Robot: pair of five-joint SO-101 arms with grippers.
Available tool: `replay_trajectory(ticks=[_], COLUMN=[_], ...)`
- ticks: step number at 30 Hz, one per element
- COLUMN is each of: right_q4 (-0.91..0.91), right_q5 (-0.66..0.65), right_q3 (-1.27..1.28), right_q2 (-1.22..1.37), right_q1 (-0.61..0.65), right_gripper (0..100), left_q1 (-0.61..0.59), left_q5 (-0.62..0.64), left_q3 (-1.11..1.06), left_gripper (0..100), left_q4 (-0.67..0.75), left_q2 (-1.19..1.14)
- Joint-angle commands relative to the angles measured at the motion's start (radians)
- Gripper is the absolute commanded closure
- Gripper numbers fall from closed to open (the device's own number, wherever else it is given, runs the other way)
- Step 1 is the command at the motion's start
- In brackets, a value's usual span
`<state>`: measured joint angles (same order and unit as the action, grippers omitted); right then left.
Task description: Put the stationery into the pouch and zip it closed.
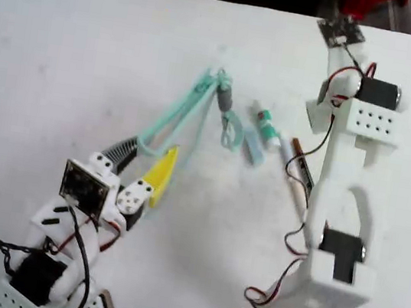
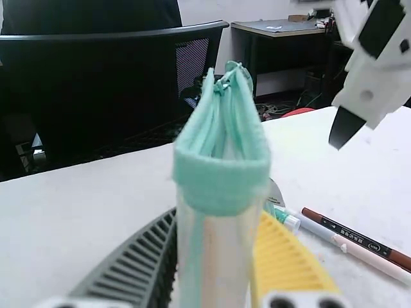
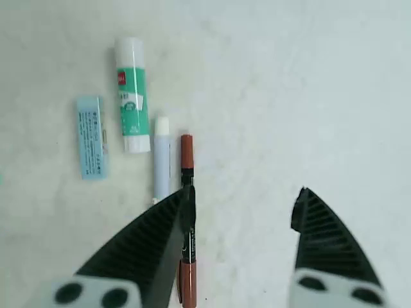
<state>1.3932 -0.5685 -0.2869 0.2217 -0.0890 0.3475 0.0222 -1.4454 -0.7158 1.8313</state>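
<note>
The left pincer (image 1: 153,152) is clamped on one end of the pouch (image 1: 185,108), with its grey finger (image 2: 138,266) on one side and its yellow finger (image 2: 286,260) on the other. The pouch is clear with teal trim. It runs from that grip, near the middle of the table (image 1: 66,48), toward the far edge. In the left wrist view the pouch (image 2: 221,167) stands on edge between the fingers. A small teal loop (image 1: 228,134) hangs beside its far end.

The stationery lies outside the pouch on the table, to its right, between it and the right arm (image 1: 340,182). The blue eraser (image 3: 91,136) is nearest the pouch. Then come the green-and-white glue stick (image 3: 131,96), a white pen (image 3: 161,160) and a brown pen (image 3: 187,160), set roughly parallel and close together. The two pens are almost touching.

The right pincer (image 3: 245,192) hangs above the table with its fingers wide apart and nothing between them. One fingertip (image 3: 183,199) is over the brown pen's shaft, and the other is over bare table further to the right. From the left wrist, its dark fingertip (image 2: 340,131) shows clear of the tabletop.
</note>
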Motion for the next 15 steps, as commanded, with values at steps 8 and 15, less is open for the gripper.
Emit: replay_trajectory(ticks=[8, 15], right_q4=[-0.053, -0.104], right_q5=[-0.071, -0.068], right_q3=[-0.015, -0.014], right_q2=[0.245, 0.328], right_q1=[-0.021, -0.015], right_gripper=[77.2, 77.3], left_q1=[0.018, 0.018], left_q5=[-0.009, -0.009], left_q3=[0.003, 0.003], left_gripper=[84, 84], left_q4=[0.0, 0.0], left_q2=[-0.01, -0.01])
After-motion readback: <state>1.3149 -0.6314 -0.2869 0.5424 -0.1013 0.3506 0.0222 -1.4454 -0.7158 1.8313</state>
